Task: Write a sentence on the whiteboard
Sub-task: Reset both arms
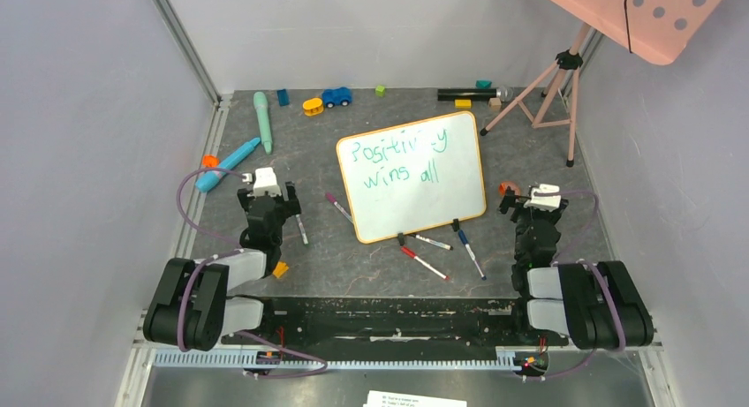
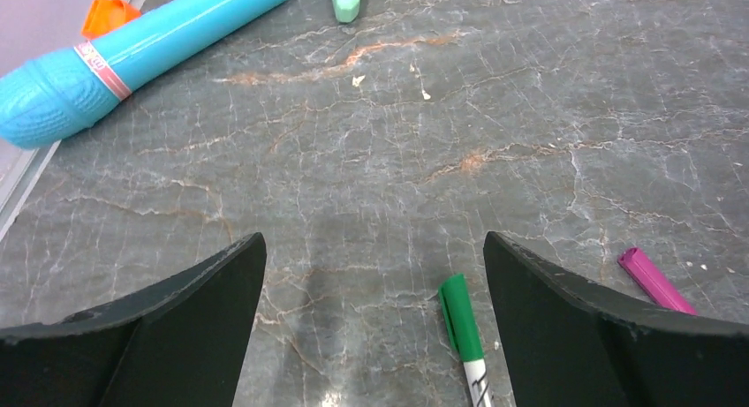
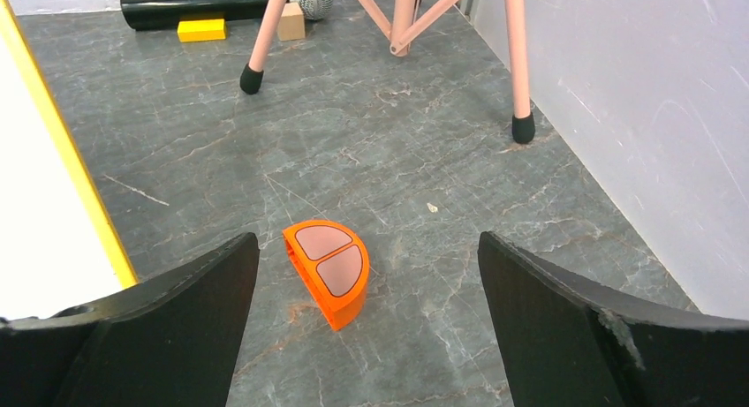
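Left gripper [image 2: 371, 246] is on the left of the whiteboard [image 1: 455, 193]. Its fingers are wide apart and hold nothing. It hangs low over the gray counter [image 2: 397, 142]. A green marker [image 2: 461, 314] lies on the counter between its fingers, close to the one nearer the whiteboard. A purple marker [image 2: 654, 282] lies between that finger and the whiteboard. A blue toy microphone [image 2: 115, 58] lies farther away from the whiteboard, on the left.

Right gripper [image 3: 367, 241] is on the right of the whiteboard, by its near corner. Its fingers are wide apart too, with nothing in them. An orange half-round block [image 3: 329, 270] sits on the counter between them, just beside the whiteboard's yellow edge.

The whiteboard stands leaning back on the counter, turned a little. The sentence [image 1: 397, 160] is on it in green, in two lines. A red marker [image 1: 424, 264] lies near its front edge.
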Motion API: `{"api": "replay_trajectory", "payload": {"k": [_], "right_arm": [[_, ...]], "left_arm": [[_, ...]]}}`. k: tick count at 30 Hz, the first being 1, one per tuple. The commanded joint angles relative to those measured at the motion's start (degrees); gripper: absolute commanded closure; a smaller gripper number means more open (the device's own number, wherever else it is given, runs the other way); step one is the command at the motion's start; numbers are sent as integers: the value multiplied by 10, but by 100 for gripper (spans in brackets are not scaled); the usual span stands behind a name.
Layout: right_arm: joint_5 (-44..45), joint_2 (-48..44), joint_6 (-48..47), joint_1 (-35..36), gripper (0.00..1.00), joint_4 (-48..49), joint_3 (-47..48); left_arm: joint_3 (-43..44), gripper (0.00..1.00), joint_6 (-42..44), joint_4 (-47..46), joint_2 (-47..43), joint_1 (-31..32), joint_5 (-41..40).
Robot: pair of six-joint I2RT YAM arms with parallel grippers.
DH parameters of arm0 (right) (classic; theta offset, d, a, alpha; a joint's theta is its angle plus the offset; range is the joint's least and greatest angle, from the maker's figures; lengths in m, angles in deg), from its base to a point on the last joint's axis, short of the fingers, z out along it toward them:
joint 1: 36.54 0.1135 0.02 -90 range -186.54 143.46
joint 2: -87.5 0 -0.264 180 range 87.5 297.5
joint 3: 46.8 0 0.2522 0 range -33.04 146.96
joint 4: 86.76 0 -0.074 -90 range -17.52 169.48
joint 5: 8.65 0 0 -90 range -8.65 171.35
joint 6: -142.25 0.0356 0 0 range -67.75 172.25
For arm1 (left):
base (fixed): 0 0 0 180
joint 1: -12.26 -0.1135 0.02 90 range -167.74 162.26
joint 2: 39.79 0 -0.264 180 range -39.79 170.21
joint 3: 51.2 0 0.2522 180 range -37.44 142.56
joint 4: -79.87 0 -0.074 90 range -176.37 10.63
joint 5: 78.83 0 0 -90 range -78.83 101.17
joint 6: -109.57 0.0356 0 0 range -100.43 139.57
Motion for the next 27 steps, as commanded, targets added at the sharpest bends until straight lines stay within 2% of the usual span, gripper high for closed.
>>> {"api": "replay_trajectory", "payload": {"k": [1, 8, 10, 12, 14, 27], "right_arm": [[-1, 55, -19, 5, 5, 147, -96], [2, 79, -27, 13, 2, 140, -79], [6, 77, -27, 15, 2, 134, -77], [5, 78, -28, 15, 2, 136, -78], [-14, 79, -35, 15, 2, 120, -69], [-25, 81, -41, 15, 2, 112, -63]], "left_arm": [[15, 4, 51, -113, 32, -11, 24], [16, 10, 63, -187, 118, -12, 70], [19, 7, 59, -210, 139, -14, 59], [22, 0, 52, -193, 133, -16, 52], [20, 0, 45, -207, 138, -16, 26], [21, 0, 45, -204, 137, -16, 26]]}}
